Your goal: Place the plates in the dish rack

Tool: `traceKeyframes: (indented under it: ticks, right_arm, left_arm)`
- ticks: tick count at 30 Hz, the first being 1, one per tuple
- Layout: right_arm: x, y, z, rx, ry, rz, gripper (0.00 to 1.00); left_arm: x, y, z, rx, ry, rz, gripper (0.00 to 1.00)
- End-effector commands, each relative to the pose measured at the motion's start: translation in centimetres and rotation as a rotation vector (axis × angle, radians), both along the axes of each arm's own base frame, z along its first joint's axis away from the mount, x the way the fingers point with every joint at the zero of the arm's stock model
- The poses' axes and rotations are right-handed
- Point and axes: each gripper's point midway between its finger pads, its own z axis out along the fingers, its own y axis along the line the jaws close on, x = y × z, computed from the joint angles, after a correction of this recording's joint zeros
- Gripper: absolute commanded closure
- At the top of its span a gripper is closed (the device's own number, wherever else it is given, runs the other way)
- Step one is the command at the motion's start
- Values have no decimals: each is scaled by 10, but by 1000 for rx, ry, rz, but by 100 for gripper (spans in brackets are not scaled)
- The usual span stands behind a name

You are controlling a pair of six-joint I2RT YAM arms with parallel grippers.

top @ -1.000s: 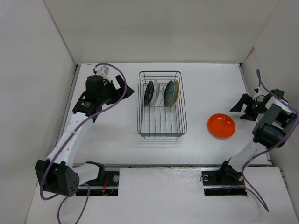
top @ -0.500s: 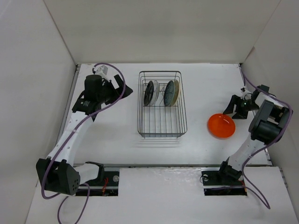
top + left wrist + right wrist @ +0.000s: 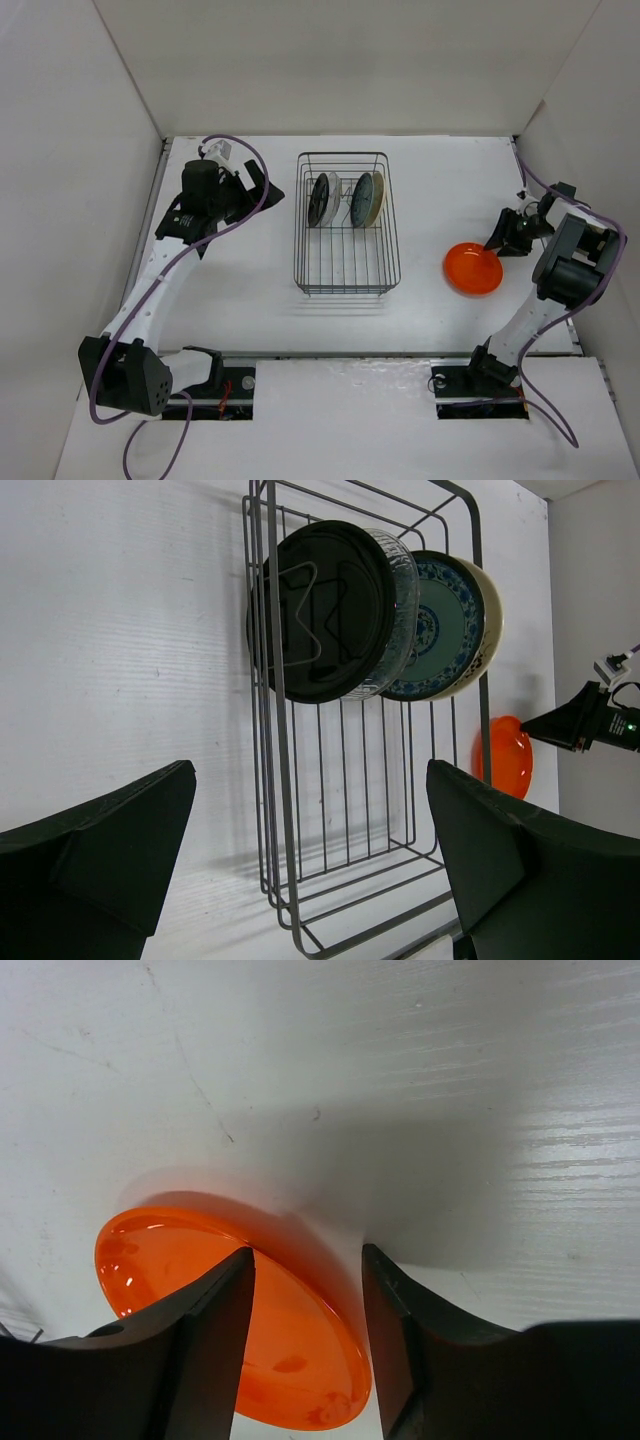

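Top view, four plates (image 3: 322,198) upright at 12 o'clock end of dish rack (image 3: 346,262), glossy orange plate (image 3: 472,270) flat at its 3 o'clock, left wrist, left gripper (image 3: 310,775) wide, empty, right wrist, right gripper (image 3: 307,1260) parted astride orange rim

White desk (image 3: 440,180), matt, with faint streaks of grain and a few thin dark scratches (image 3: 205,1100) visible close up from the right wrist. Boxed in by plain white panels: back wall (image 3: 330,60), left wall (image 3: 70,200), right wall (image 3: 590,90). Along the near edge, a speckled white board (image 3: 340,420), lying flat.
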Motion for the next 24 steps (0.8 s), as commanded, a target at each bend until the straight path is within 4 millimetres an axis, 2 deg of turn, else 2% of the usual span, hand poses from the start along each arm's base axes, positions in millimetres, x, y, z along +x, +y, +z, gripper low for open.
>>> traceKeyframes:
  ticks: [1, 5, 10, 18, 21, 24]
  right_arm:
    - [-1, -7, 6, -42, -7, -18, 47]
    - [-2, -7, 13, -52, -26, -18, 48]
    - [-6, -2, 17, -47, -39, -25, 63]
    - [-8, 2, 16, -47, -31, -36, 63]
    - [-12, 3, 9, -62, 1, -40, 63]
    - [-12, -2, 6, -98, 21, -41, 59]
  left_arm:
    - [5, -1, 15, -4, -64, -11, 0]
    - [5, -1, 15, -4, -64, -11, 0]
    - [5, -3, 13, -7, -54, -20, 0]
    - [3, -4, 11, -10, -45, -28, 0]
    - [3, -4, 11, -10, -45, -28, 0]
    - [3, -4, 11, -10, -45, -28, 0]
